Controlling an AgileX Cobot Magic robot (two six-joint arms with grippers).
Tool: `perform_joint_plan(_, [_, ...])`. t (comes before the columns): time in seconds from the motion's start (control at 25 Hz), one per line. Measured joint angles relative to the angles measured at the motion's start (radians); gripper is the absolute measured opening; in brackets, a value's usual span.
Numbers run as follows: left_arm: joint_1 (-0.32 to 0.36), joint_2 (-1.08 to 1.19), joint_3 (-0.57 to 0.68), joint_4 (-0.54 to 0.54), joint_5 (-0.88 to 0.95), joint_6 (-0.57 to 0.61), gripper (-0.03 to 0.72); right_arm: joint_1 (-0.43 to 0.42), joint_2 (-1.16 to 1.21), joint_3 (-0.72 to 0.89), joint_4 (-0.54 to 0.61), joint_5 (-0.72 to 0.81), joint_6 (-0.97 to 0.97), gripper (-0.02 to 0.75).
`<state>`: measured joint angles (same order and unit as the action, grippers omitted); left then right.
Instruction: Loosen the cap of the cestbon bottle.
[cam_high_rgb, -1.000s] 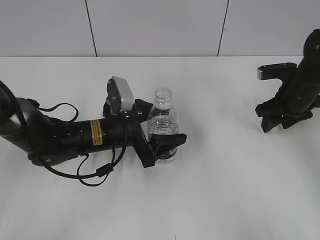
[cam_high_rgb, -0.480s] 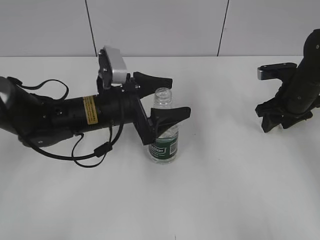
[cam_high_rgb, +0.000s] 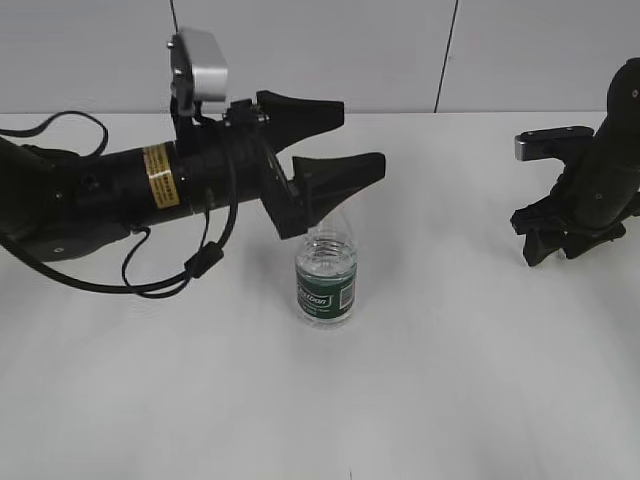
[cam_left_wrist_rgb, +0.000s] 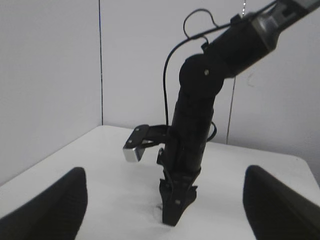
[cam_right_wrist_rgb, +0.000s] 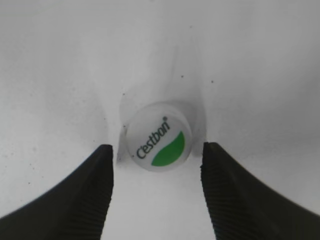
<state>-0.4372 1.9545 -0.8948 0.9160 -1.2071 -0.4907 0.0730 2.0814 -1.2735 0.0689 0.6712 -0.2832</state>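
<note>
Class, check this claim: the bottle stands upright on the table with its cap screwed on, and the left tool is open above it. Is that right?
Not quite. The bottle stands upright on the table with the left tool open above it, but its neck is bare in the exterior view. The right wrist view shows the cap lying on the table between the right tool's fingers.

Your left pincer (cam_high_rgb: 345, 140) let go of the cestbon bottle (cam_high_rgb: 326, 278), spread its jaws wide and climbed clear above the open neck. The bottle, gripped a second ago, was left standing alone and upright on the desk (cam_high_rgb: 450, 380).
</note>
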Motion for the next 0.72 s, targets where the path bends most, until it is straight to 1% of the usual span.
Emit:
perform_joint_plan(0.12, [0.000,-0.056,0.001,0.000,0.002,-0.058,0.579,0.000,0.000,0.000,0.005,0.007,0.000,0.426])
perform_joint_plan(0.24, [0.000,-0.140,0.001,-0.007,0.069,-0.095,0.579,0.000,-0.001,0.000,0.014,0.021,0.000,0.426])
perform_joint_plan(0.4, [0.000,-0.256,0.001,-0.062,0.241,-0.120,0.579,0.000,-0.029,0.000,0.018,0.033,0.000,0.426])
perform_joint_plan(0.64, [0.001,-0.403,0.001,-0.208,0.580,-0.161,0.579,0.000,-0.130,0.000,0.020,0.059,0.000,0.426])
perform_joint_plan(0.72, [0.001,-0.437,0.001,-0.222,0.656,-0.162,0.579,0.000,-0.164,0.000,0.020,0.077,0.000,0.426])
